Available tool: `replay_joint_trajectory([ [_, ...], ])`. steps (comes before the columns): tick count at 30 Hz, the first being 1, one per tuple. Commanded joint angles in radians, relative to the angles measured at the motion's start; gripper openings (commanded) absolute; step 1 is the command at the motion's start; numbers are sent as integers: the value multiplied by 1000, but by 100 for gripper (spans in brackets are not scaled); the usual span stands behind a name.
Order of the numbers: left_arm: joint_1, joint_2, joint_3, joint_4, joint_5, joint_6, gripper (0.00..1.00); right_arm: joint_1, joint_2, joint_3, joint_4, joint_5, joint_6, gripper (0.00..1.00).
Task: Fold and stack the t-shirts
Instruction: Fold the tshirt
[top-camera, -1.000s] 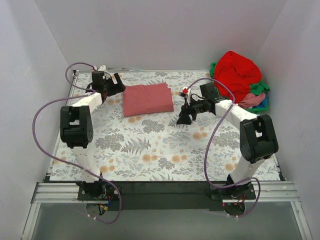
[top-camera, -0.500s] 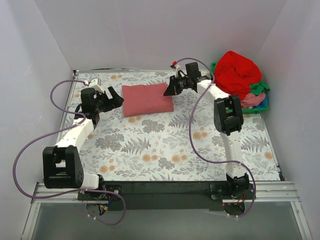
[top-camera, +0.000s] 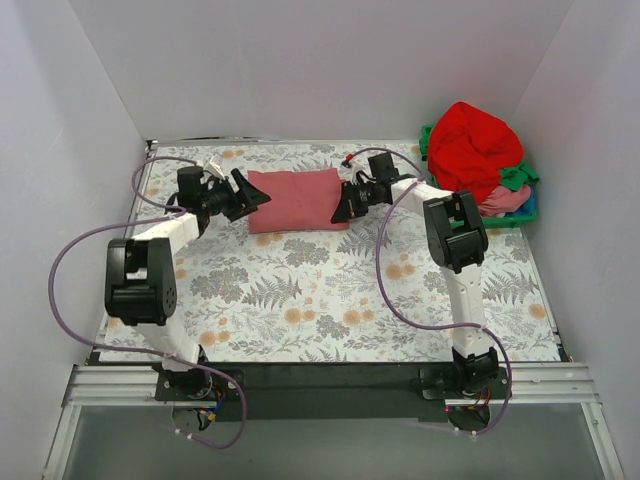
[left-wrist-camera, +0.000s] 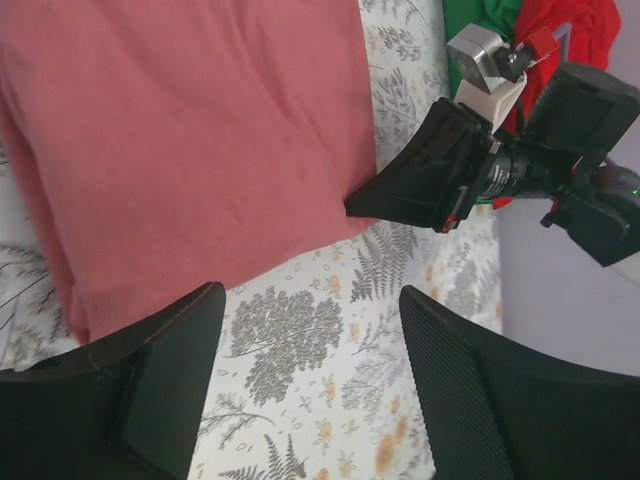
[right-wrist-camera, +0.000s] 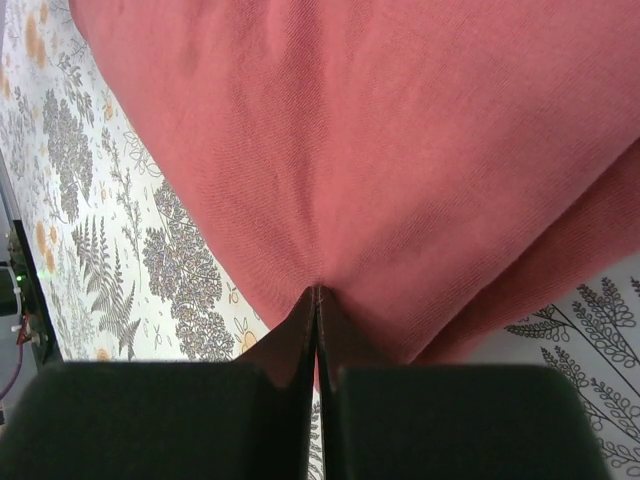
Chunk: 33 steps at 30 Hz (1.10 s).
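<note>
A folded dusty rose t-shirt (top-camera: 297, 198) lies flat at the back middle of the table. My right gripper (top-camera: 340, 208) is at the shirt's right near corner. Its jaws are shut, and the fabric (right-wrist-camera: 400, 150) puckers into the tips of the right gripper (right-wrist-camera: 317, 292). My left gripper (top-camera: 252, 197) sits at the shirt's left edge. The left gripper (left-wrist-camera: 310, 295) is open and nothing is between its fingers. One finger (left-wrist-camera: 150, 380) overlaps the shirt's (left-wrist-camera: 190, 140) left edge. More t-shirts are heaped at the back right: a red one (top-camera: 475, 145), a green one (top-camera: 515, 178) and a pink one (top-camera: 500, 200).
The heap rests in a basket (top-camera: 527, 210) against the right wall. White walls close in the back and both sides. The floral tablecloth (top-camera: 330, 290) covers the table. Purple cables loop off both arms.
My right gripper moved from the right of the shirt to its near right corner and shut there. The left arm swung in to the shirt's left edge, its jaws narrowing a little.
</note>
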Motion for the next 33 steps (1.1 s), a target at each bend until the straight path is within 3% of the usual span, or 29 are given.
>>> replay_joint_trajectory([
  [1,-18,106,119,37,173,-96,67,-13,-25,-36,-26,44,-15,2],
  [10,-139,418,367,10,235,-151,39,-16,-22,-41,-26,24,-26,2],
  [17,-129,465,338,-167,69,-58,27,-42,-40,-67,-25,30,-29,2],
  [20,-113,465,326,-213,-12,-27,27,-57,-40,-76,-26,35,-32,2],
  [24,-107,435,358,-191,38,17,40,-59,-53,-24,-90,-48,-117,5],
  [27,-107,335,424,-185,39,80,48,-65,-79,97,-226,-65,-257,14],
  [30,-107,224,441,-230,-165,140,70,-86,-146,156,-291,-56,-370,30],
  [32,-100,131,423,-256,-364,178,94,-96,-213,151,-342,-36,-424,39],
  [33,-95,109,409,-262,-416,181,98,-100,-239,130,-353,-1,-475,48],
])
